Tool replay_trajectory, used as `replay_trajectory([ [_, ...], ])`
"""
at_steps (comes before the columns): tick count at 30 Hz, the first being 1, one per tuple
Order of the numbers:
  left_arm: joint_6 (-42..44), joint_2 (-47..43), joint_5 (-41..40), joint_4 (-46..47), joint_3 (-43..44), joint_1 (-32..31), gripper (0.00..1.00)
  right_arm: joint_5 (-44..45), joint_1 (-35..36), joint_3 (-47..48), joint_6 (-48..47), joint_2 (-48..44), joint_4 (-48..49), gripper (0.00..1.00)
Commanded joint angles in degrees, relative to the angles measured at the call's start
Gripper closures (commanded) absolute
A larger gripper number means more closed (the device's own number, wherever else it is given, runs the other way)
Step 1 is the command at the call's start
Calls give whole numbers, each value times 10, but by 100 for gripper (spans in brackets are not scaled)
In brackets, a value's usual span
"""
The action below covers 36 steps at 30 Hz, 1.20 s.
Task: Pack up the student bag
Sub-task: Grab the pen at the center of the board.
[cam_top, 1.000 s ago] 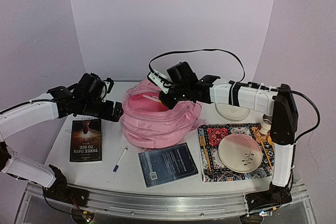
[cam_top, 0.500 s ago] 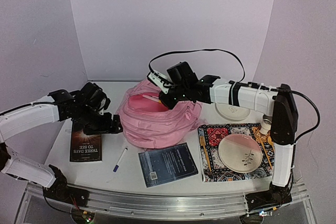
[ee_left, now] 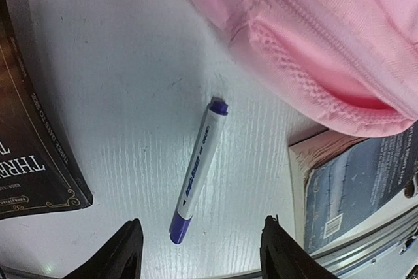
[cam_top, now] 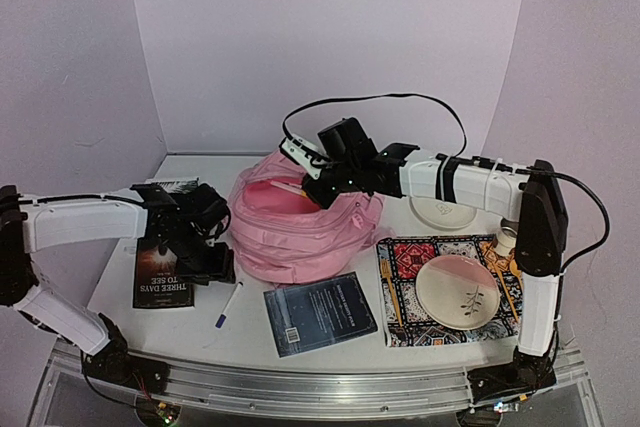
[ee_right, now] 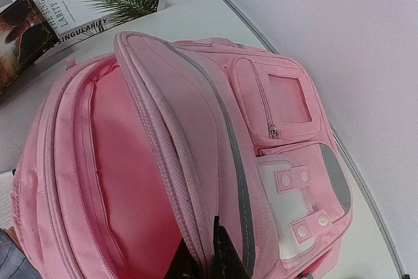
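Observation:
The pink student bag [cam_top: 295,232] lies open at mid table; it also shows in the right wrist view [ee_right: 196,161] and the left wrist view [ee_left: 326,37]. My right gripper [ee_right: 208,256] is shut on the bag's zipped opening flap and holds it up. My left gripper [ee_left: 199,253] is open above a white pen with purple caps [ee_left: 198,171], which lies on the table between its fingers; the pen also shows in the top view [cam_top: 229,303]. In the top view the left gripper [cam_top: 215,265] is just left of the bag.
A dark book [cam_top: 164,267] lies left of the pen. A blue-grey book [cam_top: 320,312] lies in front of the bag. A patterned mat [cam_top: 400,287] with a plate [cam_top: 456,289] is at right, a white dish [cam_top: 440,213] behind. Another book [ee_right: 85,4] lies beyond the dark book.
My left arm has swung from beside the bag's left edge toward the near side and down, and now hangs over the pen. The right arm and bag have not moved.

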Motion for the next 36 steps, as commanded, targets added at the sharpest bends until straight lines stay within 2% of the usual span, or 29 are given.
replay_trajectory([
  [1,-32,36,-47,-2,-2,-34,39,-18,5,23,-5,-9,54,100],
  [6,-40,87,-64,6,7,-52,44,-18,4,22,-2,-10,54,100],
  [12,-24,149,-56,23,27,-63,57,-19,5,22,3,-10,54,100],
  [23,-13,208,-37,61,36,-70,77,-19,4,24,3,-9,54,100],
  [28,-24,202,-25,62,19,-70,93,-16,5,26,-3,-10,54,100],
  [36,-49,139,-7,61,25,-55,100,-16,5,24,-5,-10,54,100],
])
